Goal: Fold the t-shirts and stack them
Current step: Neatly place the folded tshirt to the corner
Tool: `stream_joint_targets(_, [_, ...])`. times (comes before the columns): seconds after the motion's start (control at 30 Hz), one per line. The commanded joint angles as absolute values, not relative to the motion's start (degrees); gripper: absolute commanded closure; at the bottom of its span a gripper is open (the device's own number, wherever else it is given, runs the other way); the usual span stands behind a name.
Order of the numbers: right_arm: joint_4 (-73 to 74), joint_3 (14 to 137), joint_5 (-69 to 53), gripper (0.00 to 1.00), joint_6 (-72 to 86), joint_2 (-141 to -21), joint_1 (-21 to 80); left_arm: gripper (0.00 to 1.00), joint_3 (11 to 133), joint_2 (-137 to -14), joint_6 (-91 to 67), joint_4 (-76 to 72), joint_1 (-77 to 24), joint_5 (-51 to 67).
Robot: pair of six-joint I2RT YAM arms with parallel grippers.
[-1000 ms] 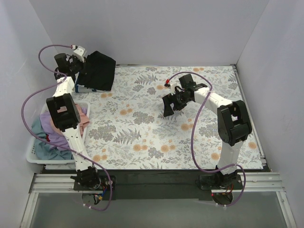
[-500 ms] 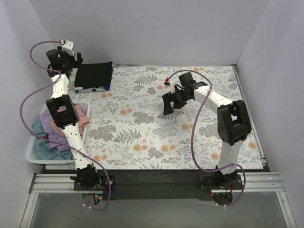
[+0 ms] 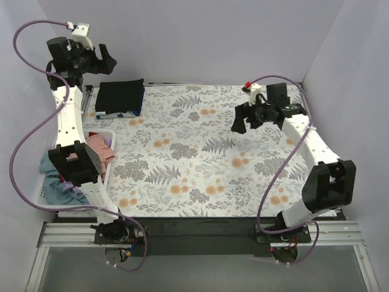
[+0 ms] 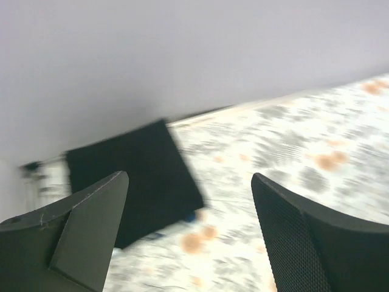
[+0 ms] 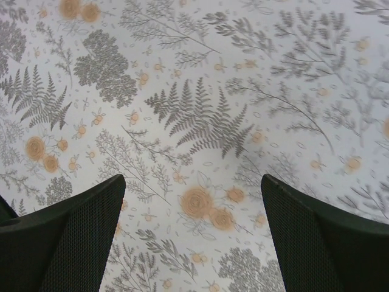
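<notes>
Black cloth first: finding the black t-shirt (image 3: 120, 96) folded into a flat rectangle at the far left corner of the worktop (image 3: 182, 176), sitting on a blue layer (image 3: 135, 112), probably another folded tee starting the stack. Seeing the same dark rectangle from the left wrist, blurred, below and between the left jaws. Holding the left jaws spread wide and empty, raised high above that corner, well clear of the cloth. Hovering the right jaws wide apart too, gripping nothing, over the floral cover (image 5: 194, 128) on the right half of the worktop. Noting crumpled tees heaped in the white basket (image 3: 37, 204) at the near left edge, with a pink t-shirt (image 3: 100, 148) uppermost and a teal-blue t-shirt (image 3: 56, 193) lower down. Judging the folding far from done, with that heap waiting. Expecting soft, light, limp cotton: sagging and unfolding if lifted by one point, dragging a little on the patterned cover, hardly slipping. Advising a pinch at a shoulder seam or hem corner, taking a single layer only, plus a second pinch by the other arm for spreading it flat. Watching for neighbouring tees tangling and coming up together out of the basket.
</notes>
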State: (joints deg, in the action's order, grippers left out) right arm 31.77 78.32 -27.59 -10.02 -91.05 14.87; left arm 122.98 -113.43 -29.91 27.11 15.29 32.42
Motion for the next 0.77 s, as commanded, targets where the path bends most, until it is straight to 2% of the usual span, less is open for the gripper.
stream_joint_targets(0.0, [32.34, 75.16, -28.56, 0.02, -11.25, -84.92, 9.6, 0.18, 120.07, -106.71, -34.71, 45.13, 8.03, 34.54])
stream_joint_targets(0.13, [32.26, 69.62, -27.87, 0.01, -11.69, -76.14, 5.81, 0.17, 105.42, -99.25, -40.67, 44.4, 1.94, 32.44])
stream_joint_targets(0.27, [32.17, 60.15, -25.22, 0.02, -11.69, -69.01, 5.27, 0.17, 81.9, -88.11, -44.21, 37.46, 0.79, 32.08])
stream_joint_targets(0.4, [32.17, 53.29, -24.35, 0.02, -10.11, -64.61, 5.27, 0.16, 69.91, -83.07, -43.24, 33.75, -1.05, 33.66])
stream_joint_targets(0.57, [31.64, 48.35, -22.41, 0.02, -9.84, -61.97, 5.19, 0.16, 65.57, -80.78, -41.76, 35.06, -1.14, 33.49])
stream_joint_targets(0.73, [31.55, 45.79, -21.18, 0.02, -9.93, -58.28, 5.27, 0.16, 67.84, -76.3, -40.69, 36.65, -1.14, 30.24])
